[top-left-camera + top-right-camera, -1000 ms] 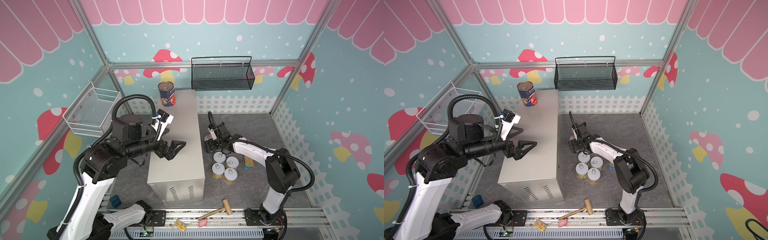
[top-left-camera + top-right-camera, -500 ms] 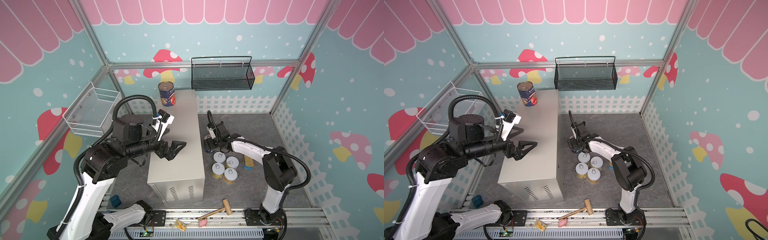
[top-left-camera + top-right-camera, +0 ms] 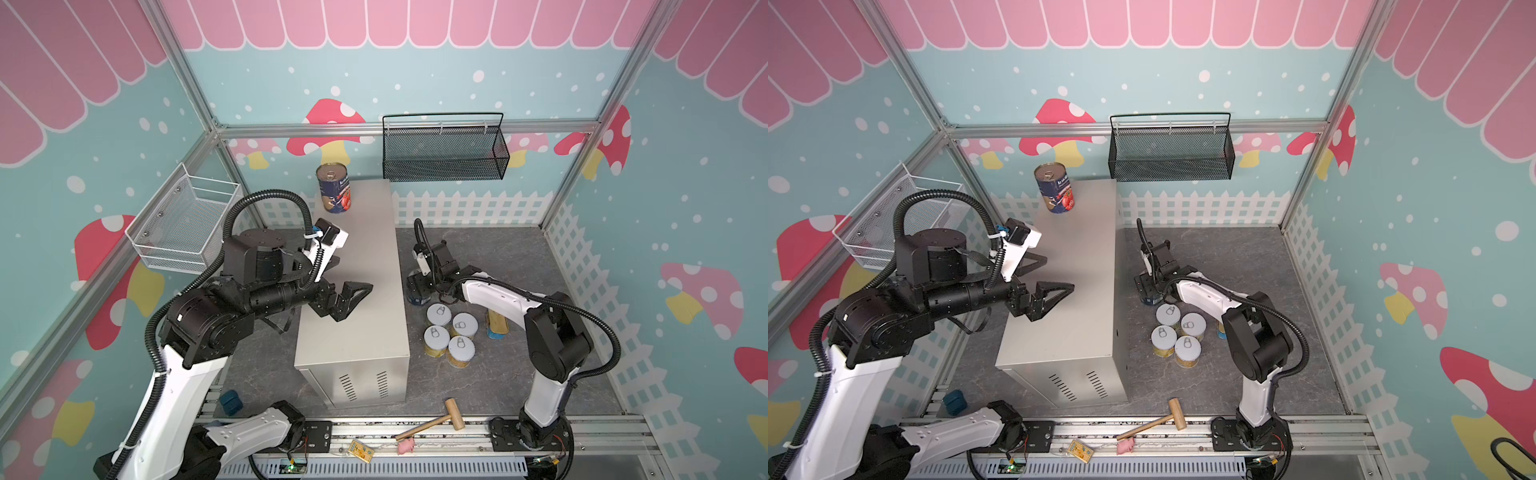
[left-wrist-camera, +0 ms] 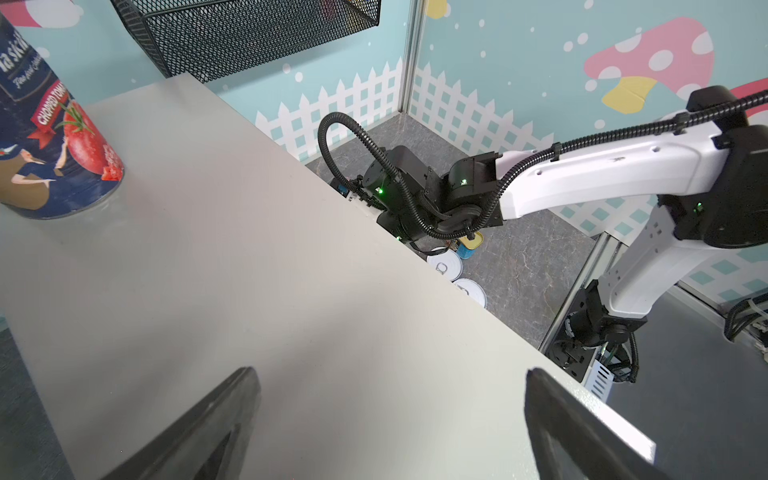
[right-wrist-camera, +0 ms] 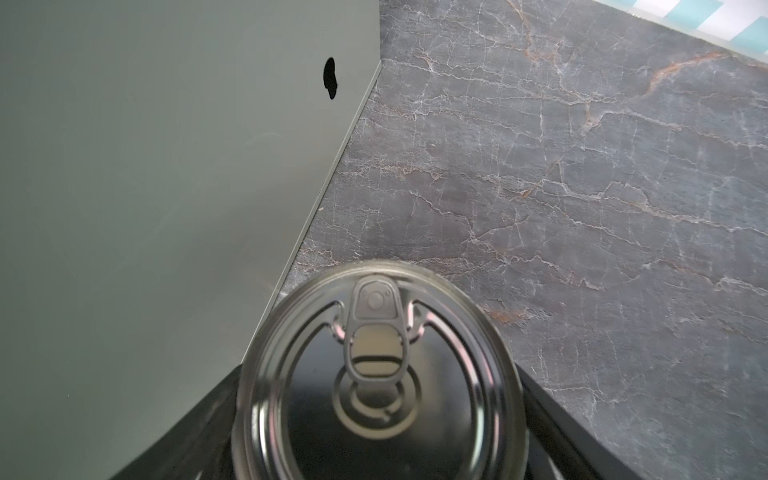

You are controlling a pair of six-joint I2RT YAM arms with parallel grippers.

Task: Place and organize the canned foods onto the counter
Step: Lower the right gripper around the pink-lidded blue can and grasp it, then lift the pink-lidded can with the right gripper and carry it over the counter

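Right wrist view showed my right gripper point(image 5: 380, 374) straddling a tall can point(image 5: 376, 328), lower centre, beside the table point(image 5: 145, 166), presumably to lift it; grip uncertain. My left gripper point(image 3: 345, 277) hovered wide open, empty, above the table.

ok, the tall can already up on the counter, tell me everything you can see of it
The tall can is a metal cylinder wrapped in a dark blue label with red tomatoes, a small figure and the words "CHOPPED TOM...", readable in the left wrist view. Its gold-tinted lid has a pull tab and looks unopened. It stands upright at the far end of the counter, near its left corner, close to the back wall. Only the counter top touches it.
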